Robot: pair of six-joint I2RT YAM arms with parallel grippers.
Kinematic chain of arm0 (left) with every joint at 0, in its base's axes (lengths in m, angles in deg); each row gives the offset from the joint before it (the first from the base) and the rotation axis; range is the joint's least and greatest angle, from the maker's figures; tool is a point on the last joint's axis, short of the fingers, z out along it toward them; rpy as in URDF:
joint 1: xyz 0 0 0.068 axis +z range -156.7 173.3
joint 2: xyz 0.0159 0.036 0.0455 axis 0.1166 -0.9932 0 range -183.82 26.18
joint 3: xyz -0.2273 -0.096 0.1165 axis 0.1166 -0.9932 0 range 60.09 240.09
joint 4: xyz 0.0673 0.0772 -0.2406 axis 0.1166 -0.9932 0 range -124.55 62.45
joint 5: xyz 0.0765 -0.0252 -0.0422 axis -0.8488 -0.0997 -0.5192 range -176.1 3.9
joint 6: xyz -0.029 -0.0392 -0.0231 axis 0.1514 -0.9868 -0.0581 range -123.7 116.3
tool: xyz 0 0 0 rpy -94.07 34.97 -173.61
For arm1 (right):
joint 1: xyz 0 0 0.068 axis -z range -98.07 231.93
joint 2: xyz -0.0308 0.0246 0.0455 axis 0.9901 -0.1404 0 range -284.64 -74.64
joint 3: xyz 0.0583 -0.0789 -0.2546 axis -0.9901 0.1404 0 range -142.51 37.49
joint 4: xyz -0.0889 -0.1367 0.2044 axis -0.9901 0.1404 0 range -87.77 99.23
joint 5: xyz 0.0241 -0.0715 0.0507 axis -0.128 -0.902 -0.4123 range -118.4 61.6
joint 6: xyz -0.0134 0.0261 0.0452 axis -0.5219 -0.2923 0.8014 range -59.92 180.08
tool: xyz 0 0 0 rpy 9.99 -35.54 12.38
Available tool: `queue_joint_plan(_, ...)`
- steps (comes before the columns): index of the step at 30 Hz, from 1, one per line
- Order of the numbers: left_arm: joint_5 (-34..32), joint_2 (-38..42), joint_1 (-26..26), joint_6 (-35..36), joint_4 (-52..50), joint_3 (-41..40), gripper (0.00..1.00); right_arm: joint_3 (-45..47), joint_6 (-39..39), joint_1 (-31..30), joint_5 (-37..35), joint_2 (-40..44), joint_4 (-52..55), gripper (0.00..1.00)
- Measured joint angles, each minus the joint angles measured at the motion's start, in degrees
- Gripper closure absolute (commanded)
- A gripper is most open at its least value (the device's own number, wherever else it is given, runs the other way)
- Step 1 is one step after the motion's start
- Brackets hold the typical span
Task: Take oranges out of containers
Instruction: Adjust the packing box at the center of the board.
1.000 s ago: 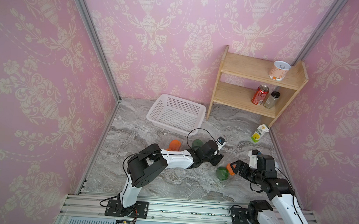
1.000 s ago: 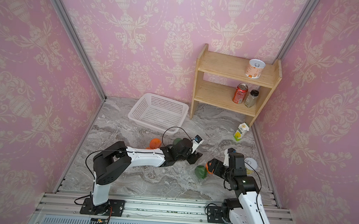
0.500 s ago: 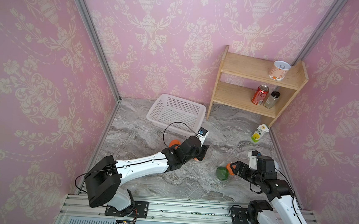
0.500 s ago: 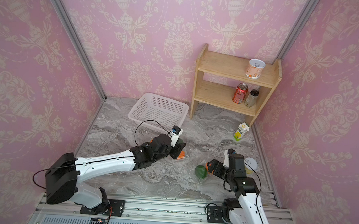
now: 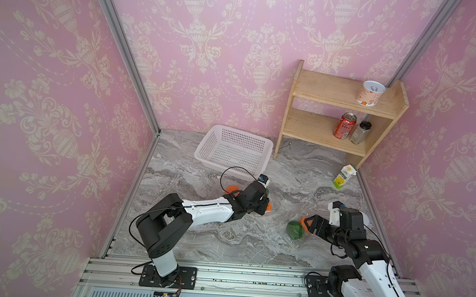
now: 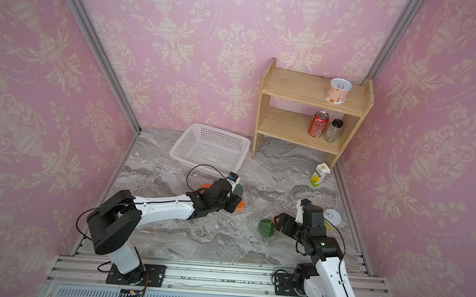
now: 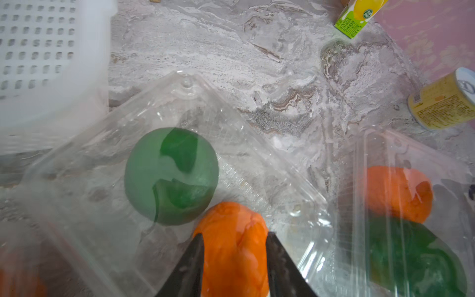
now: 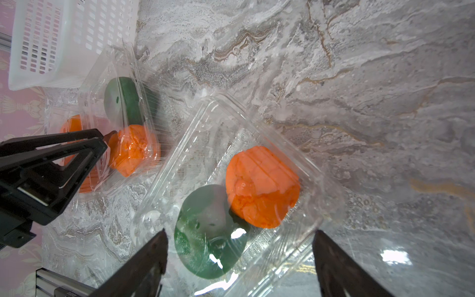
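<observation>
Just on the robot's side of the white basket (image 5: 208, 148), the left arm (image 5: 206, 208) has swung its elbow about over the last second. Its left pincer (image 7: 234, 234), wider a second ago, now presses both sides of an orange fruit (image 7: 228, 218) in the clear box (image 7: 185, 84) lying there. The right arm (image 5: 377, 275) has not moved. Farther from the basket, the right pincer (image 8: 240, 231) stands wide over a second box (image 8: 213, 120) holding a second orange fruit (image 8: 262, 187) and a green fruit (image 8: 205, 231). A wooden shelf (image 5: 313, 125) stands beside the basket. A hazy clear flap covers a second green fruit (image 7: 169, 174) beside the gripped one, and the left arm hides much of a third orange fruit (image 5: 230, 188). A juice carton (image 5: 343, 176) and a standing yellow can (image 7: 442, 102) sit well apart from the basket.
</observation>
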Motion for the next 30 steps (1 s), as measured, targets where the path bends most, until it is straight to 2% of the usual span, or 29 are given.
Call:
queue_joint_plan(2,1.1,-1.9,0.0,-0.2,0.7,1.5,0.70,0.1,0.0,0.0,0.0,0.1,0.0,0.11)
queue_joint_plan(22,10.4,-13.7,0.3,-1.0,3.7,14.4,0.73,0.2,0.2,0.0,-0.2,0.3,0.0,0.11)
queue_joint_plan(30,13.5,-21.3,0.3,-0.6,3.3,25.1,0.71,0.2,0.2,0.0,-0.2,0.3,-0.1,0.11)
